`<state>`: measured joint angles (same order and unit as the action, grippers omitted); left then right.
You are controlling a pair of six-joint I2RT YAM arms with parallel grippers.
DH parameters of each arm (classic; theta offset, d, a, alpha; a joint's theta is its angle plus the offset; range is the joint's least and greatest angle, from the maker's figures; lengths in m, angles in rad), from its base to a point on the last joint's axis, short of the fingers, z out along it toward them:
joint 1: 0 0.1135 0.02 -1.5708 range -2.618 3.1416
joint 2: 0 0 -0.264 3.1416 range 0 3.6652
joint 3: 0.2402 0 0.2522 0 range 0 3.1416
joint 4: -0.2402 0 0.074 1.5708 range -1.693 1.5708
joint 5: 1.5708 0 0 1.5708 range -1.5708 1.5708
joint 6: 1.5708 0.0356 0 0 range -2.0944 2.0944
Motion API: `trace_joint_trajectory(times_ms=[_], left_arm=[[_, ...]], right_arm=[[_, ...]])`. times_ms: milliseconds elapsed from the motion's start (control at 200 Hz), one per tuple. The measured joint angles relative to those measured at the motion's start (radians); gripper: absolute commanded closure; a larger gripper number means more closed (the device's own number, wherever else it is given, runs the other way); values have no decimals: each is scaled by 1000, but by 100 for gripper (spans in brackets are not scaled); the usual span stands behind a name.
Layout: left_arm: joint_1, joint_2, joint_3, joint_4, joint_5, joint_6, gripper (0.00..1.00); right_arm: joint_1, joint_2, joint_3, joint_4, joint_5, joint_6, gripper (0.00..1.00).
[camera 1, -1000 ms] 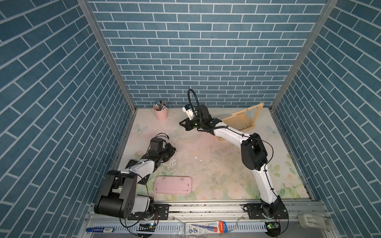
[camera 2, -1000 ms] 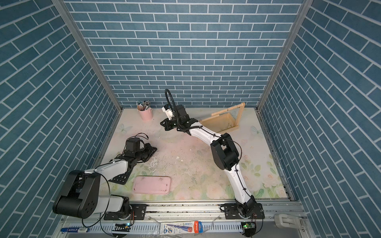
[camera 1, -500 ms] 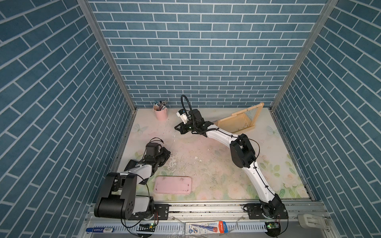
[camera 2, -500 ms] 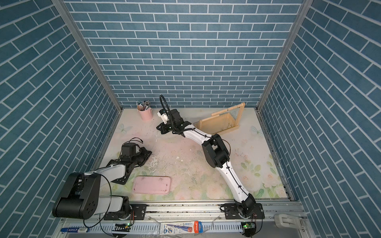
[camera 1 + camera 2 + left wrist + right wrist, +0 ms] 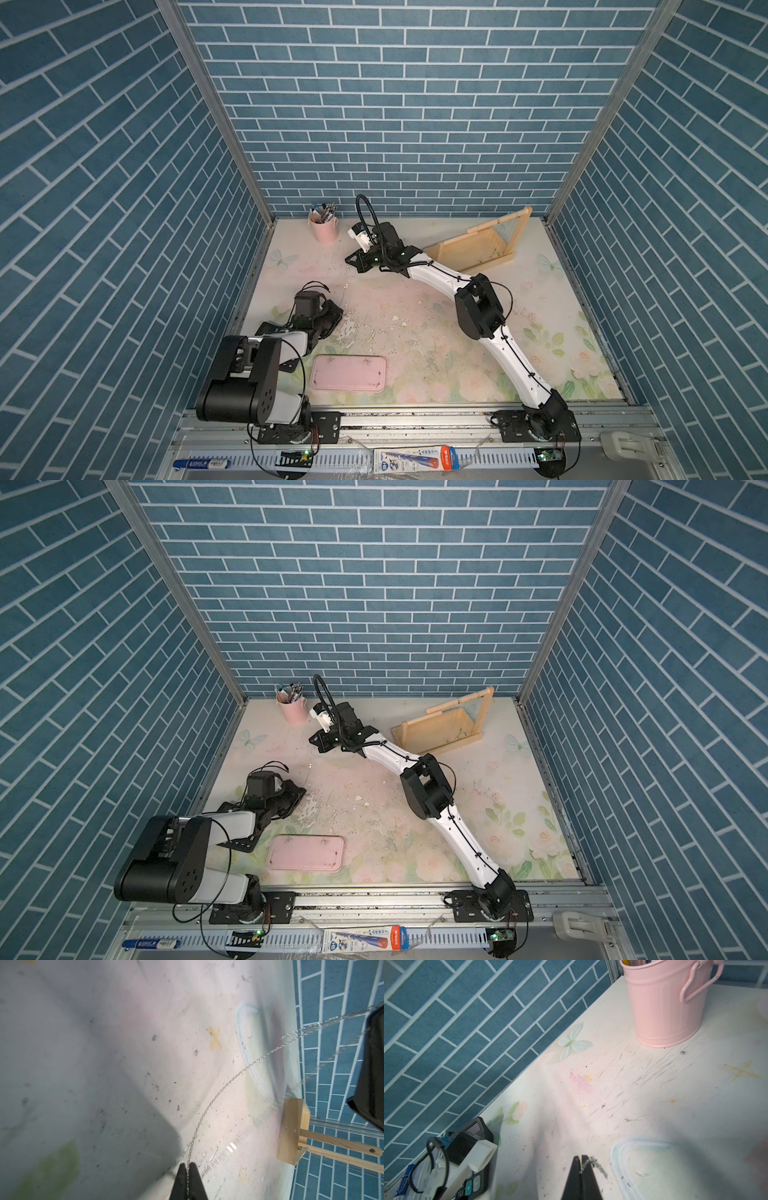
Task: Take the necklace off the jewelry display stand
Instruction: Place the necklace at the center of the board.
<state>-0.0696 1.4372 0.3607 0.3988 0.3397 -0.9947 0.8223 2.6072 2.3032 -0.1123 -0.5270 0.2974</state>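
**benchrat:** So where's the necklace (image 5: 207, 1104) right now? I can barely spot it in the top views.

**yam_fan:** It's a thin silver chain strung between the two arms, sagging in a curve over the table (image 5: 415, 332). The left gripper (image 5: 188, 1164) is pinched closed on one part of it. The right gripper (image 5: 581, 1156) is clamped on another, with a bit of chain bunched beside its tips.

**benchrat:** And the jewelry display stand (image 5: 478, 249)?

**yam_fan:** Back right of the table, well apart from both grippers, and the held chain isn't touching it. The right gripper sits near the pink bucket (image 5: 323, 226) of pens. The left one is nearer the front, closer to the pink tray (image 5: 348, 372).
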Motion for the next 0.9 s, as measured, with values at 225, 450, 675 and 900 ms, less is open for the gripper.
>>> trace_joint_trajectory(times_ms=[225, 450, 675, 900], left_arm=[[0, 1, 11, -6, -3, 3, 91], [0, -2, 11, -32, -7, 5, 89], [0, -21, 11, -80, -11, 24, 89], [2, -27, 11, -92, -10, 37, 88]], right_arm=[[0, 26, 27, -17, 0, -18, 100], [0, 34, 28, -37, 0, -18, 100], [0, 34, 28, -38, 0, -18, 100], [2, 34, 28, -38, 0, -18, 100]])
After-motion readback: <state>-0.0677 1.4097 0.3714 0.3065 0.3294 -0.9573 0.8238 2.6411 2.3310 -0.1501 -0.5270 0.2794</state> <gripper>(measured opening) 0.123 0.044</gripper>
